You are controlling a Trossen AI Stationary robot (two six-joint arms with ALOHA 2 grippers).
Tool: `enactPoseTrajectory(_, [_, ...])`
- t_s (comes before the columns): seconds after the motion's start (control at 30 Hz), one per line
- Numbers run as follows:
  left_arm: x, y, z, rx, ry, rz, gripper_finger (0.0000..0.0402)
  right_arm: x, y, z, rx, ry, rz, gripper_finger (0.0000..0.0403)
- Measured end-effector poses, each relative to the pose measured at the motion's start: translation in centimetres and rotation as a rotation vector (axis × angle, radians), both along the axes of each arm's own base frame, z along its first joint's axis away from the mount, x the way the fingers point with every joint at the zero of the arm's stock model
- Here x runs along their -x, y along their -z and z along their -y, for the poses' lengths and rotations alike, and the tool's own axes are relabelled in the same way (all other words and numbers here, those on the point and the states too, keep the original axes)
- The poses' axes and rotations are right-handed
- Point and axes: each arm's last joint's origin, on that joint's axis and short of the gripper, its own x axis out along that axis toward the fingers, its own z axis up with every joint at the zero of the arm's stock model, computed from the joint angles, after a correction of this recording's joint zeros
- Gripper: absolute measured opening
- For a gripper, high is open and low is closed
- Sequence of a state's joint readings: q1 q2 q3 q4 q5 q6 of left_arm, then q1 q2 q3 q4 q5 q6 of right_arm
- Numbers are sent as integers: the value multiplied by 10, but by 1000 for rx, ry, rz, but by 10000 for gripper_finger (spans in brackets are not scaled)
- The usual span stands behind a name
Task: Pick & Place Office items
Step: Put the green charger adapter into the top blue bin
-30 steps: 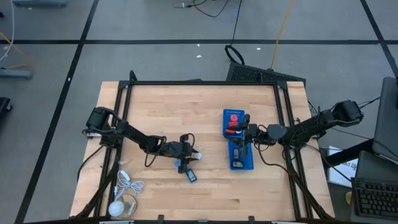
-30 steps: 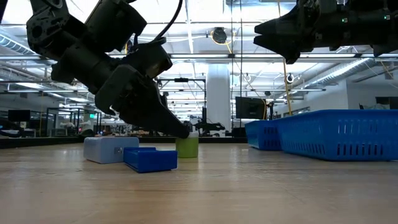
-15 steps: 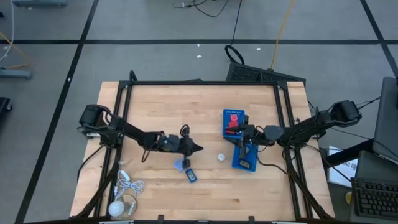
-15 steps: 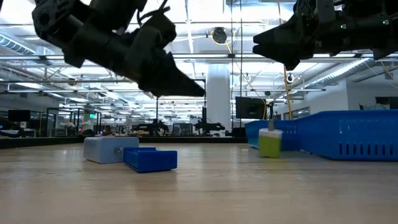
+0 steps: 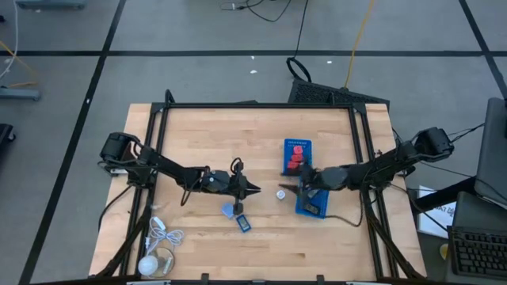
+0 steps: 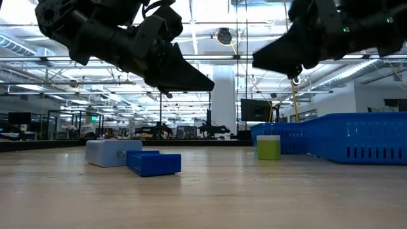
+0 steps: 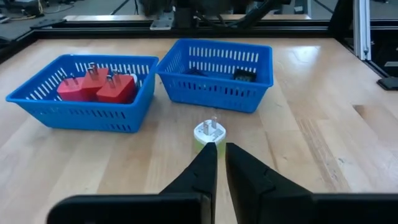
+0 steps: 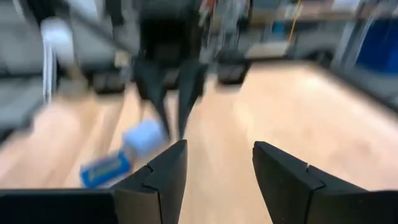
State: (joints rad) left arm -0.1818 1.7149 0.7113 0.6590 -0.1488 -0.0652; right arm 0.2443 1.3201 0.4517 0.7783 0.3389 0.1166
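A small green plug piece with a white top (image 5: pixel 280 193) (image 6: pixel 268 147) (image 7: pixel 209 132) stands upright on the table between my two grippers. My left gripper (image 5: pixel 255 189) (image 6: pixel 212 88) (image 7: pixel 220 146) hovers shut just left of it, above the table. My right gripper (image 5: pixel 295 188) (image 6: pixel 254 62) (image 8: pixel 221 155) is open and hovers just right of it, beside the trays. A pale grey-blue piece (image 5: pixel 230 210) (image 6: pixel 113 152) and a blue piece (image 5: pixel 244 224) (image 6: pixel 153 163) lie under the left arm. Red pieces (image 5: pixel 296 152) (image 7: pixel 99 87) lie in the far tray, black pieces (image 7: pixel 244 74) in the near one.
Two blue trays (image 5: pixel 287 145) (image 5: pixel 317 212) sit side by side on the table's right half. A coiled white cable with a round white object (image 5: pixel 158 249) lies at the near left corner. Bare wood stretches across the far half (image 5: pixel 230 134).
The green plug piece went from beside my left gripper's tip rightward across the table and now stands near the trays. My left gripper rose off the table and shifted right. My right gripper moved left from above the far tray toward the plug.
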Motion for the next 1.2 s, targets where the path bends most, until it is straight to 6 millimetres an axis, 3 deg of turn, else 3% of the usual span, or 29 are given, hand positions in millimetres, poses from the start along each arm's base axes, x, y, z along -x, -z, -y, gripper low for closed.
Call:
enactPoseTrajectory(0.3, [-1, 0, -4, 22, -25, -1, 37, -47, -14, -28, 11, 30, -621, 240])
enactPoseTrajectory(0.43, [0, 1, -4, 44, -34, -8, 37, -61, -14, -36, -8, 26, -772, 278])
enactPoseTrajectory(0.6, [0, 1, -4, 46, -35, -14, 37, -73, 4, -39, -39, 33, -846, 294])
enactPoseTrajectory(0.77, [0, 2, -4, 75, -47, -26, 37, -79, 22, -36, -49, 66, -891, 281])
enactPoseTrajectory(0.93, [1, 5, -4, 77, -51, -52, 37, -81, 27, -30, -106, 124, -899, 258])
enactPoseTrajectory(1.2, [2, 6, -4, 75, -52, -65, 37, -82, 27, -27, -182, 79, -930, 159])
